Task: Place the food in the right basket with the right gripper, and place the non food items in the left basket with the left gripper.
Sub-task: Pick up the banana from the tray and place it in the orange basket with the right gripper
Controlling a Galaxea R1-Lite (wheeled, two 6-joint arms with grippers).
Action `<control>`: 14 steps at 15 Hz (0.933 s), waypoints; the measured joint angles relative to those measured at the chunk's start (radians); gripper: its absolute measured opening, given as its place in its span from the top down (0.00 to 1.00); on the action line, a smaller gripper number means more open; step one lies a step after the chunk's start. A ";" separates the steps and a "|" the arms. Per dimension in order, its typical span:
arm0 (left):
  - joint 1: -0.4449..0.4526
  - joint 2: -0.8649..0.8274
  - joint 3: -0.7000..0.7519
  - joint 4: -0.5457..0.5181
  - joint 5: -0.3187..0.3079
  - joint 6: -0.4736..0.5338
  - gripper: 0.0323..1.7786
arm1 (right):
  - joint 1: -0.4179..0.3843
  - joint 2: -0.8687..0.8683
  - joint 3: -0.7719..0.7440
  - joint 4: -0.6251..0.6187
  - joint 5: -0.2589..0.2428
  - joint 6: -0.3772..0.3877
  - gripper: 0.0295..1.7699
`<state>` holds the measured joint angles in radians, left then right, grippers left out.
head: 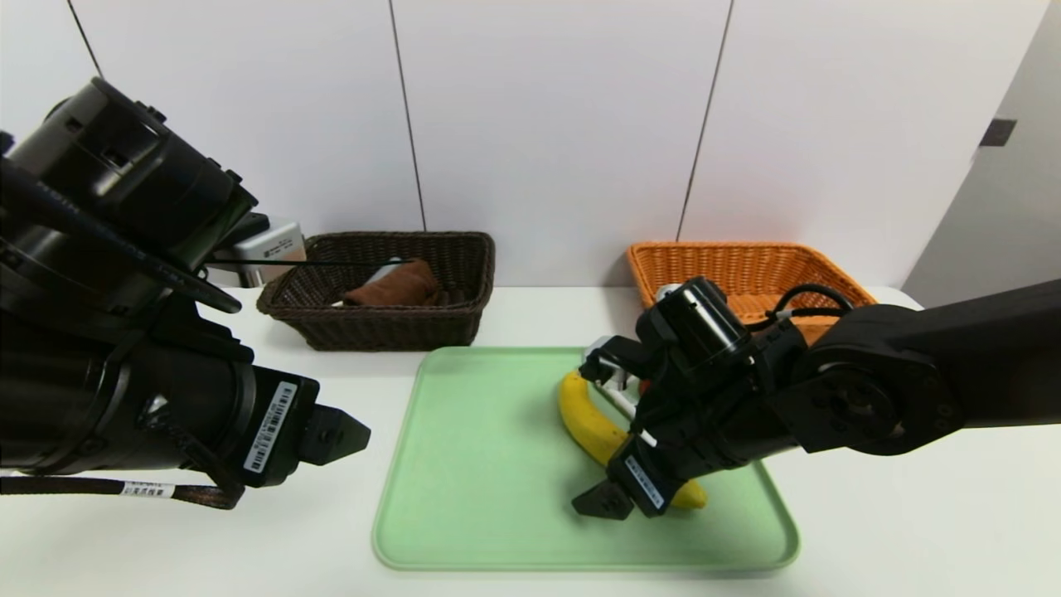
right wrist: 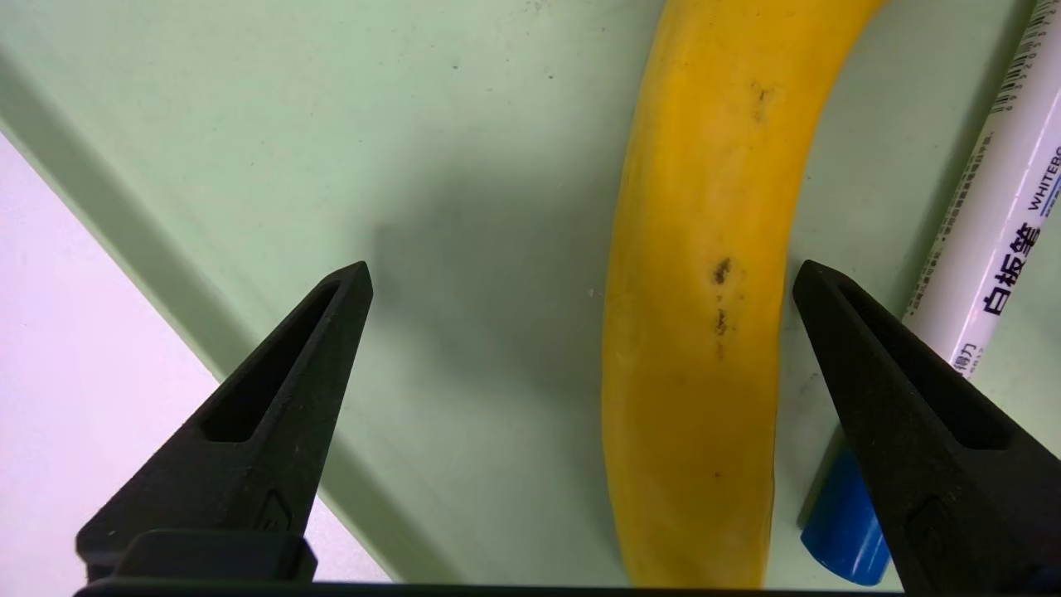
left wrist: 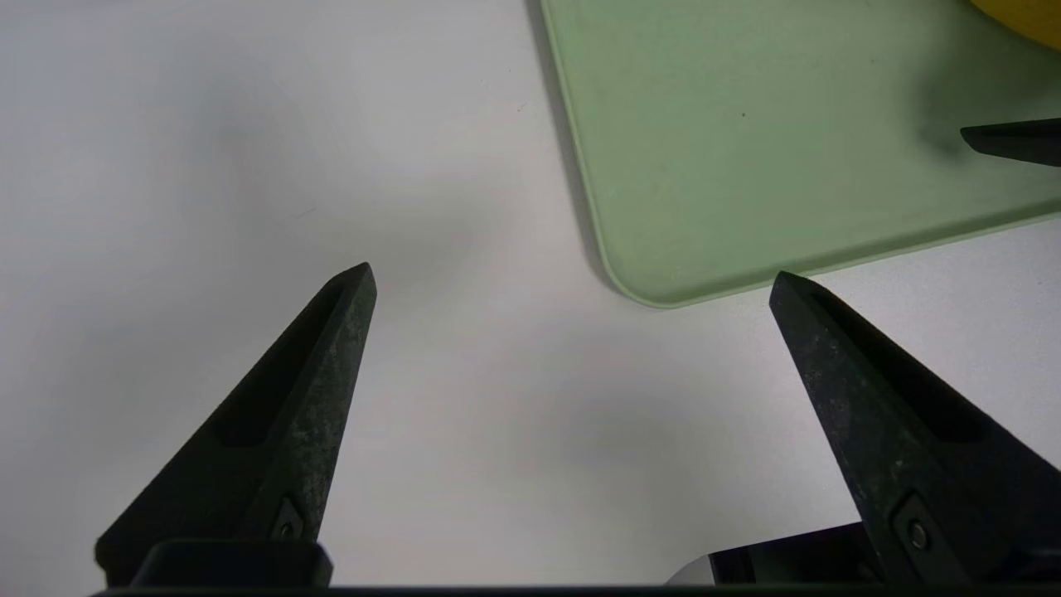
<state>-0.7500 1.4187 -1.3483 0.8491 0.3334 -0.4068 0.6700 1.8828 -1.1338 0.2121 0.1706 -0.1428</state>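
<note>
Marker (right wrist: 999, 224) reading "WHITEBO", beside banana (right wrist: 704, 315), R gripper (right wrist: 580, 282) open

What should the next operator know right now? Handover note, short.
Right gripper: open, low over the green tray, fingers straddling the banana, not closed on it.
Left gripper: open, empty, over bare table beside the tray's near left corner.
Whiteboard marker lies on the tray right beside the banana.
Done: the dark left basket already holds a brown item.
The orange right basket shows something whitish inside from the head view.
Left: banana to the orange basket; marker to the dark basket.
</note>
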 joint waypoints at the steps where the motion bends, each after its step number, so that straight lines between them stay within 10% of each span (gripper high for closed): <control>1: 0.000 0.000 0.000 0.000 0.000 0.000 0.05 | 0.000 0.000 0.000 0.000 0.000 0.000 0.01; 4: 0.000 -0.002 0.000 0.000 0.000 0.000 0.05 | 0.000 0.001 0.001 0.000 -0.001 -0.001 0.01; 11: 0.000 -0.003 0.001 0.000 0.000 0.000 0.05 | 0.000 0.006 0.005 -0.001 -0.039 -0.001 0.67; 14: 0.000 -0.005 0.001 0.000 0.000 0.000 0.05 | 0.004 0.001 0.009 -0.001 -0.039 -0.003 0.73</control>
<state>-0.7500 1.4134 -1.3470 0.8496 0.3338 -0.4070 0.6738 1.8838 -1.1251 0.2115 0.1321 -0.1462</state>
